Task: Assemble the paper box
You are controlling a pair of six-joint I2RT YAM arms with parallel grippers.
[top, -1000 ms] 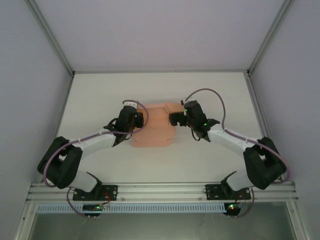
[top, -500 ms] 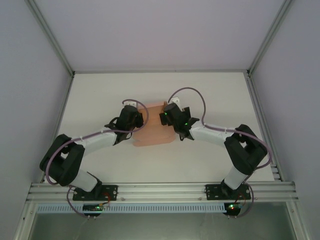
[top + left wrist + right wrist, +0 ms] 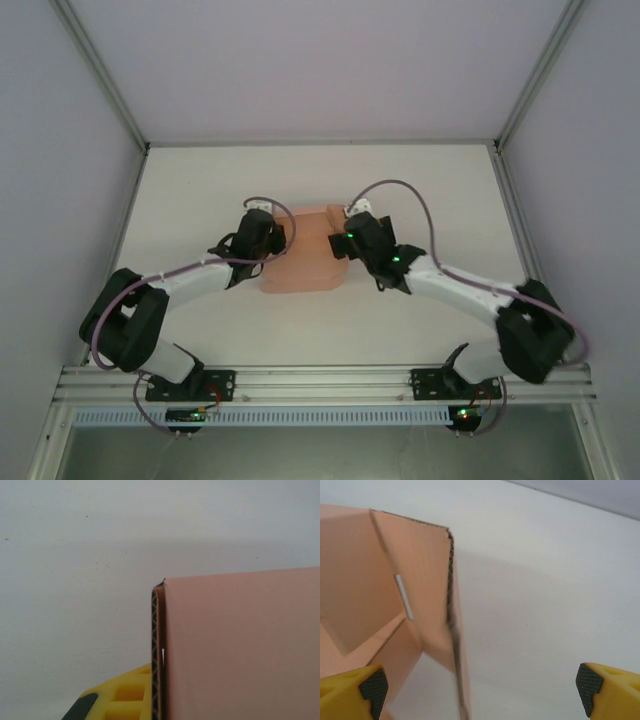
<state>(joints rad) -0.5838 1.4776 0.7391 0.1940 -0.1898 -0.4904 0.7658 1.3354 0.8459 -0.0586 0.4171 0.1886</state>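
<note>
Likely the box (image 3: 303, 265) is light, easily creased card, best held by wall edges; left gripper (image 3: 277, 239) pinches one, right gripper (image 3: 479, 684) stands spread

Occlusion and cropping findings
The paper box (image 3: 240, 645) ran off the left wrist view's right and bottom edges, hiding the second finger of the left gripper (image 3: 280, 243); the gripper was closed on the box wall.

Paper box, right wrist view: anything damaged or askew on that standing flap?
On the paper box, the standing flap's cut edge looks dark and ragged midway down, possibly crushed. Nothing else stands out.
</note>
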